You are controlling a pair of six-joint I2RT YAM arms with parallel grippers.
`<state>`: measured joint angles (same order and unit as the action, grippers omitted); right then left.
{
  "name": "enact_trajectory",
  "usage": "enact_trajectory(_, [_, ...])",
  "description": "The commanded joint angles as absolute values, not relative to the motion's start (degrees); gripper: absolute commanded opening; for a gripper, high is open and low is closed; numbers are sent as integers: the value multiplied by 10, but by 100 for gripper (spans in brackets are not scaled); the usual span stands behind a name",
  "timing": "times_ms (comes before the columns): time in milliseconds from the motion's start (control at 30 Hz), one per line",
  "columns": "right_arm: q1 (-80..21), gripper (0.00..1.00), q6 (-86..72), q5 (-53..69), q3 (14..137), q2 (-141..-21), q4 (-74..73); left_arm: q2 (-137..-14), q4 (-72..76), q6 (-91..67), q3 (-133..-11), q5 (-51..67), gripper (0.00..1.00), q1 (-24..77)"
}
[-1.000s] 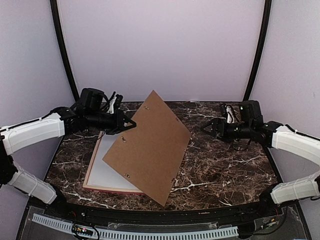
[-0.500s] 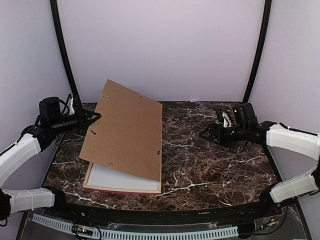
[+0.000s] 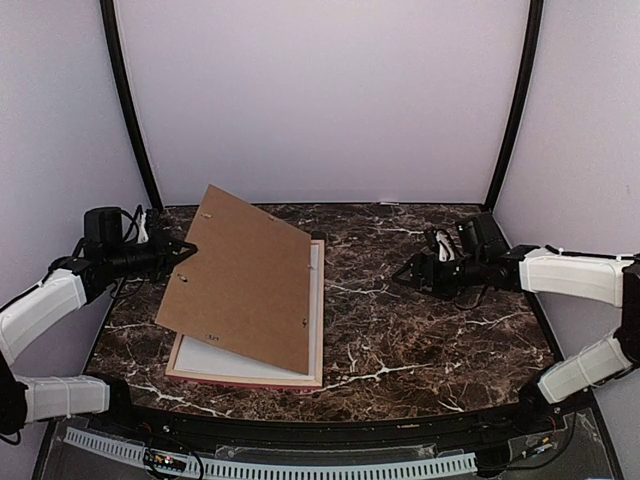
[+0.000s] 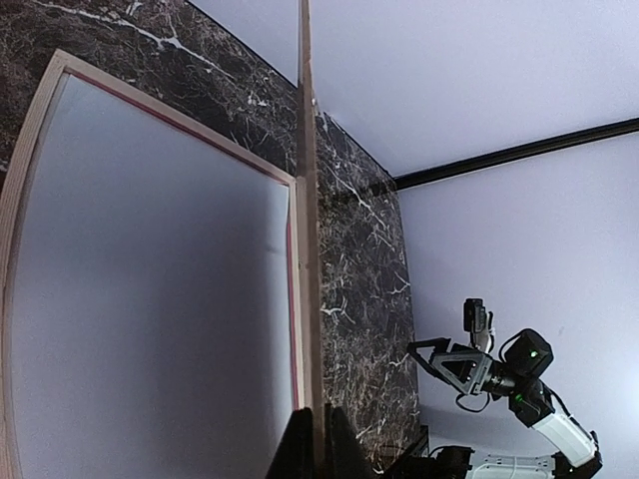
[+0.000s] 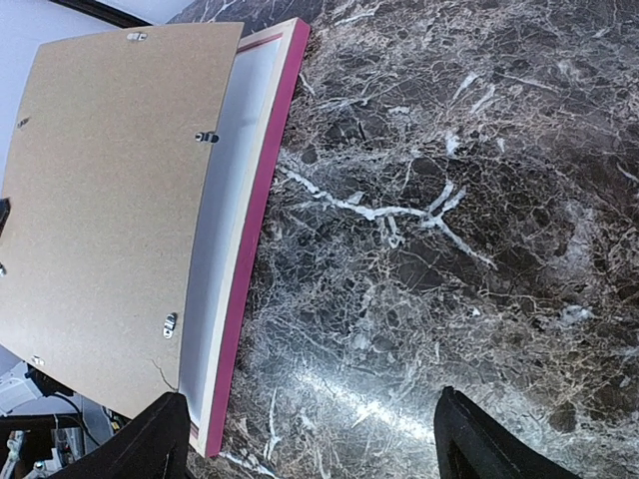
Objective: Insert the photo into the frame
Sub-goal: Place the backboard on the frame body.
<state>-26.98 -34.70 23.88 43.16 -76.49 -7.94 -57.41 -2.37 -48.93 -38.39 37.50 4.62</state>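
The frame (image 3: 319, 335) lies face down on the marble table, pink-red outer edge showing. The photo (image 3: 215, 357) lies inside it, plain white back up. My left gripper (image 3: 187, 249) is shut on the left edge of the brown backing board (image 3: 250, 290) and holds it tilted over the frame, left side raised. In the left wrist view the board (image 4: 305, 200) shows edge-on between my fingers (image 4: 296, 449), above the frame (image 4: 28, 200) and white photo back (image 4: 150, 299). My right gripper (image 3: 408, 272) is open and empty, above the table right of the frame (image 5: 255, 230).
The backing board (image 5: 110, 190) carries small metal turn clips (image 5: 207, 137). Dark marble table (image 3: 440, 340) lies bare to the right of the frame. Curved black poles (image 3: 125, 100) and pale walls bound the back. A slotted white strip (image 3: 300, 468) runs along the near edge.
My left arm has swung left and carried the backing board from a steep tilt at mid-table down over the frame. The right gripper has shifted slightly left.
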Motion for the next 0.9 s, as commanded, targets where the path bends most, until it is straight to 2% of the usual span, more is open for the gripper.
enact_trajectory(0, [-267,86,-341,249,428,-773,-46,-583,28,-486,-379,399,0,40])
enact_trajectory(867, [-267,86,-345,246,410,-779,-34,-657,127,-508,-355,432,0,38])
